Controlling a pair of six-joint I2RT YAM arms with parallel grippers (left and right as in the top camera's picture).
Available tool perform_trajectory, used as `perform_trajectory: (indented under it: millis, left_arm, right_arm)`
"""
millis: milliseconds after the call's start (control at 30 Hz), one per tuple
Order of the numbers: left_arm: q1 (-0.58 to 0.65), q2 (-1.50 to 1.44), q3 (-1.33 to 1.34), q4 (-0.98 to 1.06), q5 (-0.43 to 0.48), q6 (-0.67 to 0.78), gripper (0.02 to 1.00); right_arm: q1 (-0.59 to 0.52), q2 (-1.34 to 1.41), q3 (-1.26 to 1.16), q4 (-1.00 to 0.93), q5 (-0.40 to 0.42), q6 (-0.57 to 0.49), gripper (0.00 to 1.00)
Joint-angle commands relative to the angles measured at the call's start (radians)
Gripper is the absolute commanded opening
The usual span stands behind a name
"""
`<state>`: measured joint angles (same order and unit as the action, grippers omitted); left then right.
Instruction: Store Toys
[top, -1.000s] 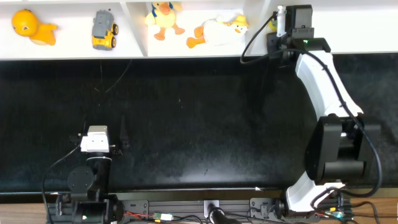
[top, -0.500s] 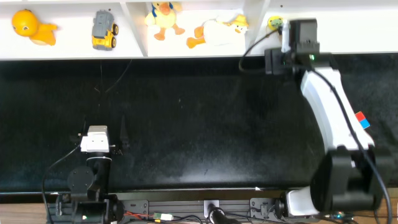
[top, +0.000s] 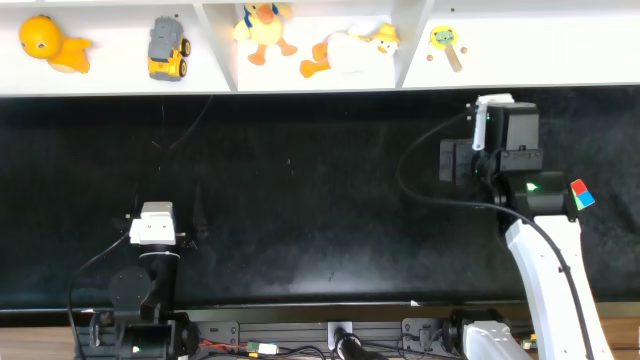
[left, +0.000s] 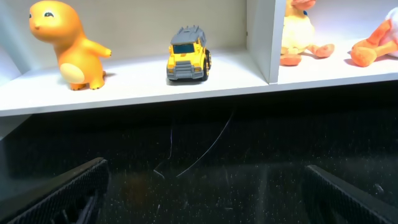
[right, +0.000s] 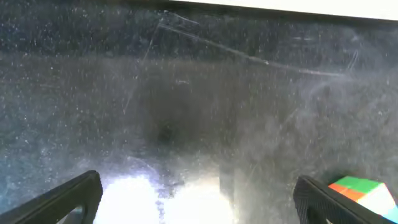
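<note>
The cube (right: 367, 188) lies on the black bench (top: 320, 200), outside the gap of the right fingers (right: 68, 199). It sits just past the outer side of one of them, partly hidden by that finger. From above, the cube (top: 580, 194) rests close beside the right arm's white link, on the side away from the bench's middle. The right fingers are spread wide over bare bench and hold nothing.

The white shelf (top: 300, 85) runs along the far edge of the bench, ahead of both pairs of fingers. A small yellow rattle (top: 443, 42) lies in its right compartment, well apart from the cube. The middle compartment holds a white plush (top: 345, 52) and a yellow duck (left: 298, 31). The left one holds a truck (left: 188, 53) and an orange dinosaur (left: 65, 43), both upright.

The left fingers (left: 68, 190) are well above the bench, facing the truck's compartment. They are also wide apart and empty.
</note>
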<state>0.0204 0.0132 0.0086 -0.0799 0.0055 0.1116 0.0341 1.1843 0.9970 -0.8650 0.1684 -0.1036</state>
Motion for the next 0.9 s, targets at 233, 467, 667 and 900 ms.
perform_trajectory:
  millis: [233, 467, 667, 900]
  left_arm:
    - [0.006, -0.011, -0.001, -0.005, -0.008, 0.015, 0.998]
    - [0.006, -0.011, -0.001, -0.005, -0.008, 0.015, 0.998]
    - [0.006, -0.011, -0.001, -0.005, -0.008, 0.015, 0.998]
    - [0.006, -0.011, -0.001, -0.005, -0.008, 0.015, 0.998]
  right_arm:
    - [-0.002, -0.008, -0.011, 0.002, 0.008, 0.022, 0.996]
    - [-0.002, 0.005, -0.011, 0.057, 0.004, 0.022, 0.998]
    - [-0.065, -0.021, -0.011, -0.035, -0.085, -0.012, 0.996]
    - [-0.374, -0.079, -0.011, -0.137, -0.219, -0.291, 0.998]
